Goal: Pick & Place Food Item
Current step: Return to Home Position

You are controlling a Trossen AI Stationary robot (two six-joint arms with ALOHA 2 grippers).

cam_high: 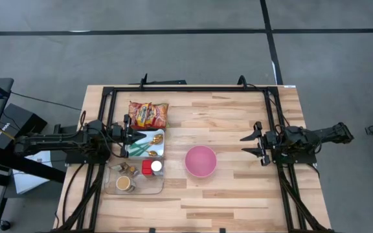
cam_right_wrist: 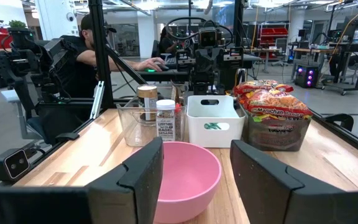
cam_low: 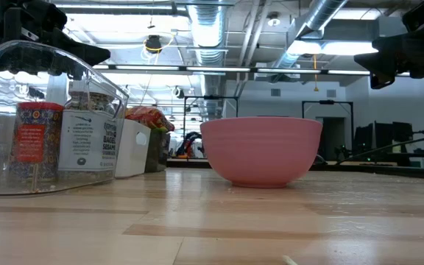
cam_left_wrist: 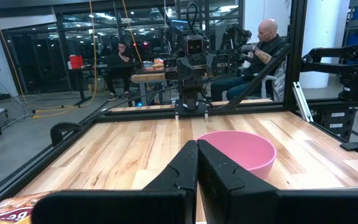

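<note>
Right tool first: fingers partly open, nothing between them, hanging above the counter out at its own end. Closest to it, straight ahead of the fingertips, sits the pink bowl, upright and well apart from everything else. Past the bowl comes a row of three containers. The white bin is dead ahead, handle slot facing the tool. Just beside it on one flank is the clear bin, holding a few jars that stand upright. On the other flank is the red noodle pack, in the dark bin and sticking up above its rim, close against the white bin. Farther on, behind that row, is the left tool: clenched, its two fingers pressed tip to tip with nothing caught between them, poised over the white bin's far edge and pointing back across the counter toward the bowl. Beyond the counter, in the room, a person in a dark top leans over a desk.
</note>
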